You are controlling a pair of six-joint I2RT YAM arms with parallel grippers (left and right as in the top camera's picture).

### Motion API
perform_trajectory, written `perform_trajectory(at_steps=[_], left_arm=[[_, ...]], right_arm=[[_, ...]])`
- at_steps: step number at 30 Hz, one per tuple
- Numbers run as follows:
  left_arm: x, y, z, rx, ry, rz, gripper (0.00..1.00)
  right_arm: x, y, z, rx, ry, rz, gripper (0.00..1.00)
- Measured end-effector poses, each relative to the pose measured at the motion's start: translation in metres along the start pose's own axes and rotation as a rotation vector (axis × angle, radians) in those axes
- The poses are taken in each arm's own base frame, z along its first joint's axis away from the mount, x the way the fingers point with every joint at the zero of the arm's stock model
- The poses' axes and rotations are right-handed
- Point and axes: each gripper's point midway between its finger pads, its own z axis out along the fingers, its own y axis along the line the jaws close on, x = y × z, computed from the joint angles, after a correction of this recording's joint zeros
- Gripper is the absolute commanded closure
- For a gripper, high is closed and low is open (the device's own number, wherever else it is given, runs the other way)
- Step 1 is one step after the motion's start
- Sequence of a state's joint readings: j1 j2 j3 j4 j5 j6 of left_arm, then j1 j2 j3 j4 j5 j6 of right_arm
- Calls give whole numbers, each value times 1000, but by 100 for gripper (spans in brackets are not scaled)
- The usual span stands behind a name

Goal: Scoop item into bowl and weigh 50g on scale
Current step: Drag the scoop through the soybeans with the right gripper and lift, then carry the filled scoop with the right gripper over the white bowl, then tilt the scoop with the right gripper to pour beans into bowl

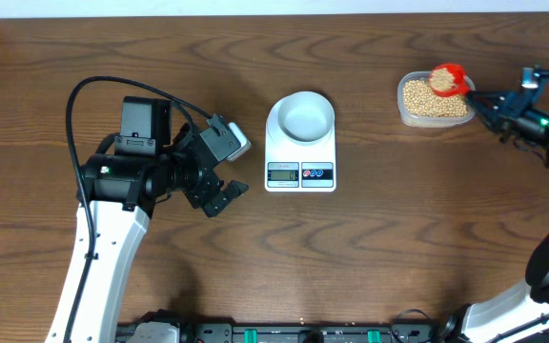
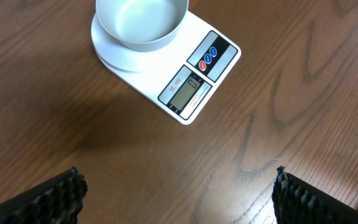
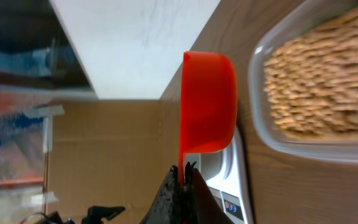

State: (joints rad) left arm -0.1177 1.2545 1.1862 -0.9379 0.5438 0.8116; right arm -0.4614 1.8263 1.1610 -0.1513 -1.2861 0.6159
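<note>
- Brown wood-grain desk (image 1: 398, 219), filling the frame.
- White scale (image 1: 300, 155) flat on it, just above centre.
- Clear tub (image 1: 434, 123) of beans (image 1: 427, 100) at upper right, apart from scale.

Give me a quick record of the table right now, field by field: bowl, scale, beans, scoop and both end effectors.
bowl: empty, sitting on the scale
scale: mid-table, display reading 0
beans: piled in the clear tub on the right side; some in the scoop
scoop: red, above the tub's edge
right end effector: shut on the scoop's handle
left end effector: open, holding nothing, left of the scale
</note>
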Motion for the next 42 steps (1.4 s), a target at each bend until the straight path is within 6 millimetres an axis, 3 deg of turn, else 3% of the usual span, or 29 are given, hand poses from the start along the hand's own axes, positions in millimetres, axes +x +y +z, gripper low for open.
perform_trajectory(at_steps=[9,19,30,42], left_arm=[[0,0,0,0,0,0,2],[0,0,0,0,0,0,2],[0,0,0,0,0,0,2],[0,0,0,0,0,0,2]], right_arm=[[34,25,57,-38,139,-28,99],[74,40,103,-35,255,-33,99],[100,49,138,-21,294,-128,99],[117,47,156,4,311,-260,99]])
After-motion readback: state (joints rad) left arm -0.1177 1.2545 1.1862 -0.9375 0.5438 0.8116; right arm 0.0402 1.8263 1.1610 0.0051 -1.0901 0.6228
